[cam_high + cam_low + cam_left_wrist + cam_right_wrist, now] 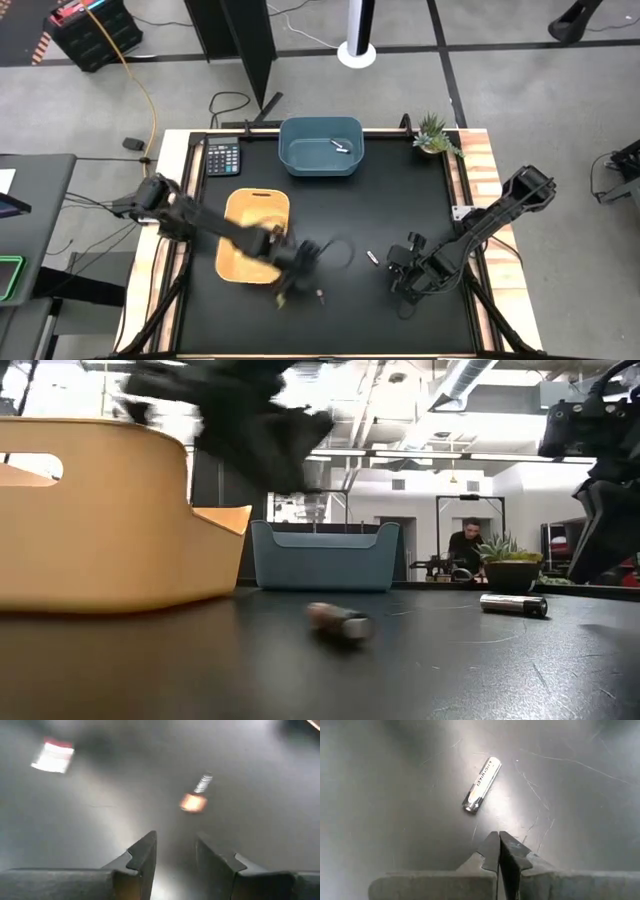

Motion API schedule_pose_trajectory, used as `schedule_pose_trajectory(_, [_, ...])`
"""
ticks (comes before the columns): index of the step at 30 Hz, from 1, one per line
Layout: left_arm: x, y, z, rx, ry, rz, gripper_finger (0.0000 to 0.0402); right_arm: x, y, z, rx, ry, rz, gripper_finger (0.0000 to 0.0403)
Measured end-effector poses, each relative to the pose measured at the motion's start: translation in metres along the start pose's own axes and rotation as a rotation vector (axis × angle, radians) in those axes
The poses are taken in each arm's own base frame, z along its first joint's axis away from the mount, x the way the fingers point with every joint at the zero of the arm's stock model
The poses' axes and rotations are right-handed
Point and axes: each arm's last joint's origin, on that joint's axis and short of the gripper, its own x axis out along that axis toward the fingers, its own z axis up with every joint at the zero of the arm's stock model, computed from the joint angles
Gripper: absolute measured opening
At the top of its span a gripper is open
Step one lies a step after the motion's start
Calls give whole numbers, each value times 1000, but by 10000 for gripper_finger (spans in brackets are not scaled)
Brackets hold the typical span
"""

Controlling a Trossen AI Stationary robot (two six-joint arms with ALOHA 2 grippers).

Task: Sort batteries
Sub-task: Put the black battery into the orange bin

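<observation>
The left gripper [175,855], fingers parted and empty, hovers over the dark copper-toned battery [195,797], which lies just ahead, long axis pointing away. The right gripper [499,851], pinched shut, faces the silver battery [481,784] close by.

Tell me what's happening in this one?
Two arms are sorting batteries on a black table. The left claw is open over a copper-toned battery lying loose in front of the tan tray. The right claw is shut and empty, poised near a silver battery lying on the table. The blue tray at the back already holds at least one silver battery. Neither arm holds anything.
</observation>
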Motion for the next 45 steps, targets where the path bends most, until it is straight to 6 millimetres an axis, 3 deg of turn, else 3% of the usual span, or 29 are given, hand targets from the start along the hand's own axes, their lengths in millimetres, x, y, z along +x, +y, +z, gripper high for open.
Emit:
schedule_pose_trajectory(3, [18,-42,-21,-23,2,-51,124,2,-2,3,-40,3,-12,29])
schedule_pose_trajectory(8, [26,-104,-18,98,-75,110,123,6,-6,9,-80,8,-29,29])
schedule_pose_trajectory(14, [46,-130,-27,152,-18,169,124,1,-1,18,-52,-11,-4,29])
schedule_pose_trajectory(22, [54,-134,-30,154,-1,231,124,-10,11,31,-26,-61,38,29])
schedule_pose_trajectory(33, [56,-133,-32,152,6,188,124,-12,12,31,-30,-68,41,29])
schedule_pose_trajectory(45, [62,-103,-36,64,-7,16,124,-12,12,32,-45,-72,34,29])
